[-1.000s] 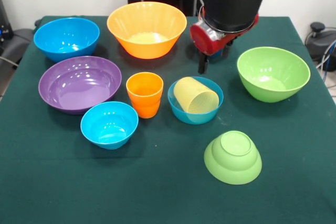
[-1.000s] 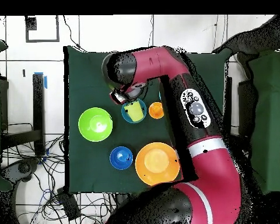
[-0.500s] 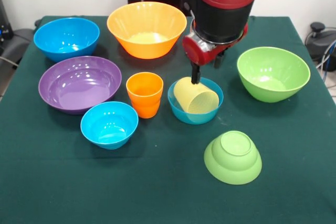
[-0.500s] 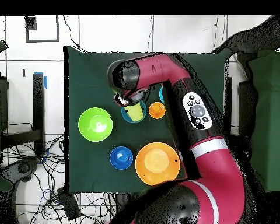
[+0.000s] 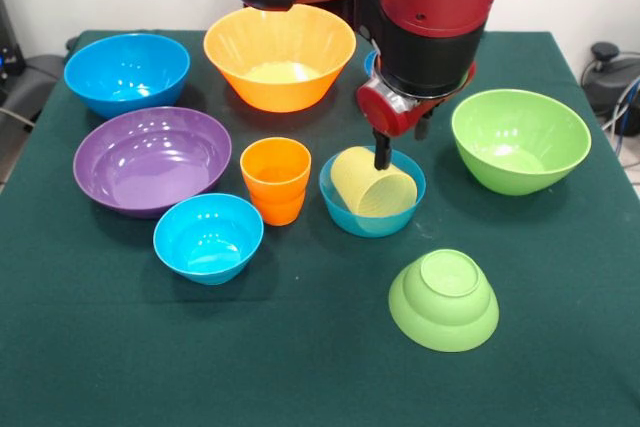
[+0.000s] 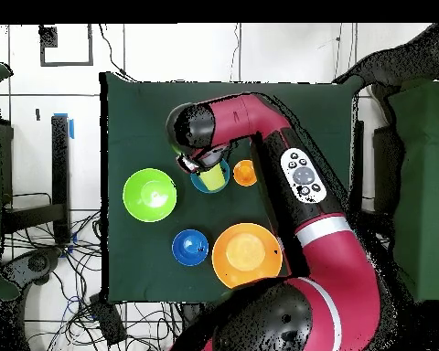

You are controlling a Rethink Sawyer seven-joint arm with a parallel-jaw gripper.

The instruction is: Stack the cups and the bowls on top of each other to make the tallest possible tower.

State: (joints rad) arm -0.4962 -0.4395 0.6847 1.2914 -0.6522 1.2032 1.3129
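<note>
The yellow cup (image 5: 373, 182) lies on its side in a small blue bowl (image 5: 371, 209) near the worktop's (image 5: 300, 367) middle, mouth toward the front edge. The hand (image 5: 382, 159) comes down on its upper back side; its grip is still open. From above, the arm (image 6: 260, 114) covers only the cup's edge; the orange cup (image 6: 245, 173) stands just beside.

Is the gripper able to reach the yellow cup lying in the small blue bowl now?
Probably yes: the gripper hangs right at the yellow cup, which lies tilted in the small blue bowl, and nothing stands between them.
</note>
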